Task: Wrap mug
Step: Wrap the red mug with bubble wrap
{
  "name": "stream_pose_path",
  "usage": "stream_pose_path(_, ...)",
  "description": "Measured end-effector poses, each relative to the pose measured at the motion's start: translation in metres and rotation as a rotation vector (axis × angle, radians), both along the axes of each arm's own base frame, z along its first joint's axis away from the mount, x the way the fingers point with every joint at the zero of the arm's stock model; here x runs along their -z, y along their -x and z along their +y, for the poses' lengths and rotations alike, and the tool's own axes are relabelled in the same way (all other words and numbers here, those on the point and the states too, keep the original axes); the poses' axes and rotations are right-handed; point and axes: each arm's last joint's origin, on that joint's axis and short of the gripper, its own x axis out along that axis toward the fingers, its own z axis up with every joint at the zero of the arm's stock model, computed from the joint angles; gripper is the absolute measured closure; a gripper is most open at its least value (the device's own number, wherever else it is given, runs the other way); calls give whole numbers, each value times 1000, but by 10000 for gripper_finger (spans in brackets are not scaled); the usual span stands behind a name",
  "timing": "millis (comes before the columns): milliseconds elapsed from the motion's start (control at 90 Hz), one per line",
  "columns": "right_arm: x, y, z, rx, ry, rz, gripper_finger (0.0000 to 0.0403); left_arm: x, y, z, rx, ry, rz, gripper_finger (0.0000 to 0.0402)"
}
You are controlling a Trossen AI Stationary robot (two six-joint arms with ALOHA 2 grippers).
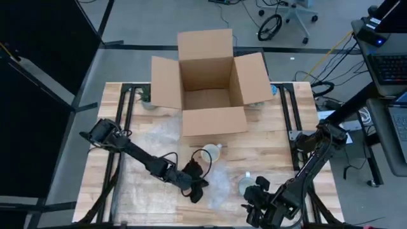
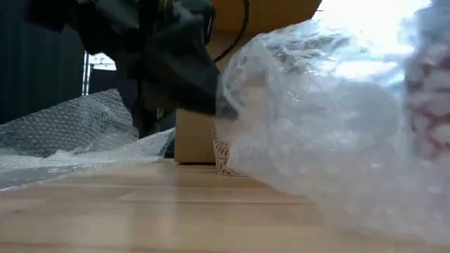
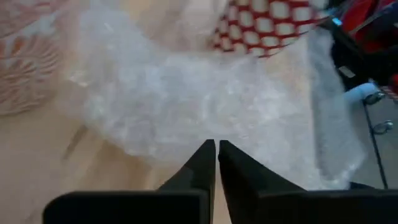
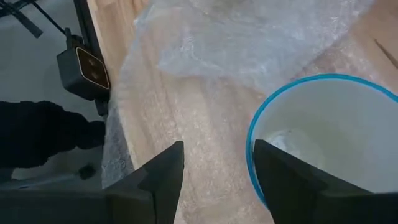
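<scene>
A cream mug point(image 1: 213, 152) with an orange pattern point(image 3: 22, 56) rests on the table in front of the cardboard box; its foot shows in the low view point(image 2: 223, 160). A clear bubble-wrap sheet point(image 1: 220, 181) lies beside it, and my left gripper point(image 1: 198, 187) is shut on the sheet. A second cup point(image 1: 247, 184), blue-rimmed with a red-and-white check outside point(image 3: 267, 22), stands on the wrap point(image 4: 205, 112). My right gripper point(image 4: 217, 168) hangs open at that cup's near side; whether a finger touches it, I cannot tell. My left gripper pinches the bubble wrap's edge point(image 3: 214, 134) between its two shut fingers. That part of the sheet point(image 2: 232, 105) is raised off the table. The rest billows down from it toward the table's right side point(image 2: 337, 140).
The brown cardboard box point(image 1: 210, 83) stands with its flaps spread at the far middle of the table. More bubble wrap point(image 2: 70, 130) lies at the left, in front of the box. Bare wood point(image 1: 280, 152) shows between the box and the right arm.
</scene>
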Motion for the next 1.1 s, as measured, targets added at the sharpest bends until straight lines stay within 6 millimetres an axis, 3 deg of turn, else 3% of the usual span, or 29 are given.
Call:
stream_pose_path(389,-26,-1,-12,8,53,-150,227,-69,-13,-17,130,-174,-280,401)
stream_pose_path(522,-27,-11,-19,13,66,-159,227,-70,-12,-19,174,-222,-240,401)
stream_pose_path(589,-28,-17,-21,2,70,-175,227,-68,-3,-20,196,-281,-178,401)
stream_pose_path(711,-32,-32,-27,-40,88,-226,226,-90,17,-19,145,-360,-152,401)
stream_pose_path(944,-36,-67,-44,-104,127,-315,199,-111,60,-11,112,-449,5,401)
stream_pose_path(1100,-20,-89,-52,-132,83,-274,163,-101,82,-7,81,-463,82,401)
